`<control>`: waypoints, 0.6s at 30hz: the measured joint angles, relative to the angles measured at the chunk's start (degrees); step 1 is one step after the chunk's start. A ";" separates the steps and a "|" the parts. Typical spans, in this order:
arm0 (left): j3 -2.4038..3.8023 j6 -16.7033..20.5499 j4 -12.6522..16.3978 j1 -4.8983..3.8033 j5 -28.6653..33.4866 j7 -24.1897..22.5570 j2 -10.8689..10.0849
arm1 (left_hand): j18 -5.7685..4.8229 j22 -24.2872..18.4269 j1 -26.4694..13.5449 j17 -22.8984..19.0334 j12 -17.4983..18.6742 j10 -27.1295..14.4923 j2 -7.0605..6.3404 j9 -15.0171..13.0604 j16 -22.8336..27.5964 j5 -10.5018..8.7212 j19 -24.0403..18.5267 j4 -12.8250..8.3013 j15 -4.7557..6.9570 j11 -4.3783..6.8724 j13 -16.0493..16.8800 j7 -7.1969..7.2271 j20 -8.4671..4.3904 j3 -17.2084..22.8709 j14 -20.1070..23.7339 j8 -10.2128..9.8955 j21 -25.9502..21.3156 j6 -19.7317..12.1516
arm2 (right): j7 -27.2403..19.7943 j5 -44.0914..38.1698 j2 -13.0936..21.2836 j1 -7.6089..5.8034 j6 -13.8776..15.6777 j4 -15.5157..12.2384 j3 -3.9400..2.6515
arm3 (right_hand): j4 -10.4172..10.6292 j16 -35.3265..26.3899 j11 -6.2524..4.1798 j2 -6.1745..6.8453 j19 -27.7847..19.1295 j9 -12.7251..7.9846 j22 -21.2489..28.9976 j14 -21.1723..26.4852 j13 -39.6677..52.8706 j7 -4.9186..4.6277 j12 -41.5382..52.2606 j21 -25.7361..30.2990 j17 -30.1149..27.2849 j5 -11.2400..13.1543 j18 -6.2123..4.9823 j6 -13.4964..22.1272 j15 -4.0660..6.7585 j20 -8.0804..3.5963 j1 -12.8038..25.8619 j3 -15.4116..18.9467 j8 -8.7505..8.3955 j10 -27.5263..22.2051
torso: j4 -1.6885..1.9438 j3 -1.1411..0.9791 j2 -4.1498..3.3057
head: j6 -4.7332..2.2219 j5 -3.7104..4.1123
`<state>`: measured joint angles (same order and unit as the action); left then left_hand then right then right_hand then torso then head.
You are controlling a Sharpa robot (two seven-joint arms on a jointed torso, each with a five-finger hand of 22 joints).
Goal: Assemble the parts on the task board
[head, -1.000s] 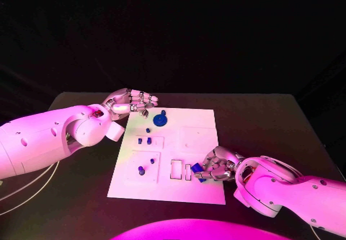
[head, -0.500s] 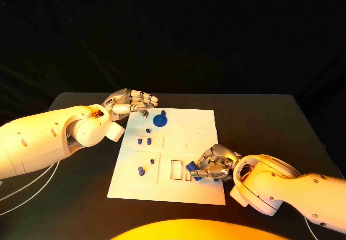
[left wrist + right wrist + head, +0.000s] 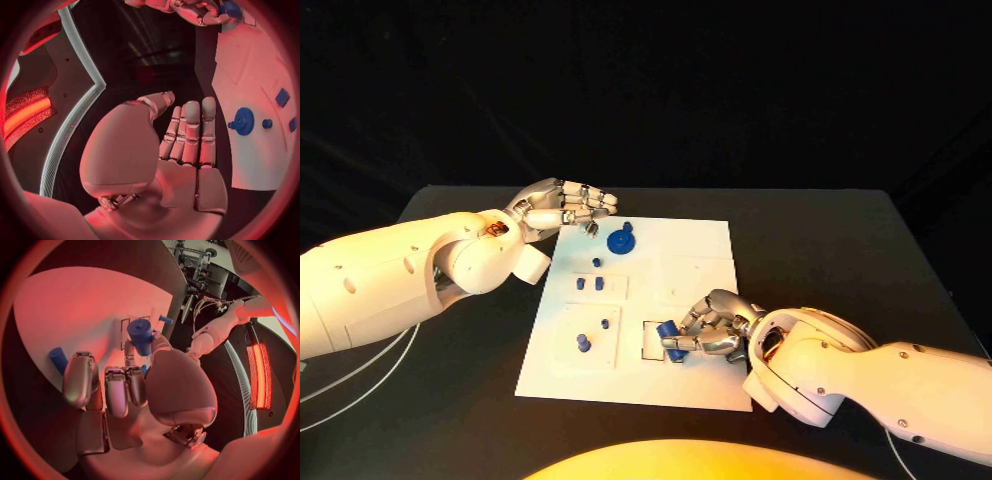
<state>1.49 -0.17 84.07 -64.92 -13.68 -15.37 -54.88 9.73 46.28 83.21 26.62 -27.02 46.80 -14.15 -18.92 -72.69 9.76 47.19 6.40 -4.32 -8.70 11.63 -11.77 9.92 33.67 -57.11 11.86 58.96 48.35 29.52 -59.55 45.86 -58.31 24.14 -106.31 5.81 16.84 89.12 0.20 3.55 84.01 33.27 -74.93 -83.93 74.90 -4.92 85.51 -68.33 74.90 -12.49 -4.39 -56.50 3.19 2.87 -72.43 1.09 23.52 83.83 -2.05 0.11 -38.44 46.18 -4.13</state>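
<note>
We judge the job partly done: several parts stand on the task board [image 3: 704, 250], including the far gear [image 3: 622, 239]. Our right hand [image 3: 708, 331] holds a blue part [image 3: 671, 329] over the near slots [image 3: 652, 340], unseated. Our left hand [image 3: 571, 206] holds nothing, fingers curled.

The right hand [image 3: 708, 330] covers part of the board's [image 3: 697, 385] near slots and the middle of the blue part [image 3: 669, 332] it holds; the part's shape is a cylinder.

The task board [image 3: 689, 380] lies mid-desk [image 3: 848, 240]. The left hand [image 3: 570, 207] hangs past its far left corner, beside the gear [image 3: 622, 239]; the right hand [image 3: 707, 330] sits over its near slots.
</note>
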 measured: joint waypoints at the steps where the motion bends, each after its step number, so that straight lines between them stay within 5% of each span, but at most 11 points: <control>1: 0.00 -0.01 0.00 0.00 0.00 0.00 0.00 | 0.00 0.00 0.00 0.00 0.00 0.00 0.00 0.00 0.00 0.00 0.00 0.00 0.00 0.00 0.00 0.00 0.00 0.00 0.00 0.00 0.00 0.00 | -0.08 0.00 -0.31 0.01 0.16 0.24 0.00 | 0.00 0.00 0.00 0.00 0.00 -0.01 0.00 0.00 0.00 0.00 -0.01 0.00 0.01 0.00 0.00 0.00 0.00 0.00 0.00 0.00 0.02 0.00 | 0.03 -0.01 -0.01 | 0.00 0.01; 18: 0.00 -0.12 0.02 0.00 0.00 0.04 0.03 | 0.00 0.00 0.00 0.01 0.00 0.00 0.00 0.00 0.00 0.00 0.00 0.00 0.00 0.00 0.00 0.00 0.00 0.00 0.00 0.00 0.00 0.00 | -0.12 -0.07 -3.56 0.14 -0.18 3.32 0.05 | -0.01 0.00 0.01 -0.01 0.00 0.16 0.01 0.00 0.04 0.86 -0.37 -0.01 0.04 0.00 0.00 -0.87 0.00 0.00 2.10 1.11 0.67 0.00 | -0.03 -0.03 -0.02 | 0.34 -0.28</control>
<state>1.49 -0.29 84.09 -64.92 -13.67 -15.33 -54.85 9.73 46.28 83.21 26.63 -27.01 46.80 -14.15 -18.92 -72.69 9.76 47.19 6.40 -4.32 -8.70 11.63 -11.77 9.92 33.67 -57.11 11.86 58.96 48.35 29.40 -59.62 42.30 -58.17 23.96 -102.99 5.85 16.83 89.12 0.20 3.54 84.01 33.43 -74.92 -83.93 74.94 -4.07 85.14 -68.34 74.94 -12.49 -4.39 -57.37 3.19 2.88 -70.33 2.20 24.19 83.83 -2.08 0.08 -38.45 46.52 -4.41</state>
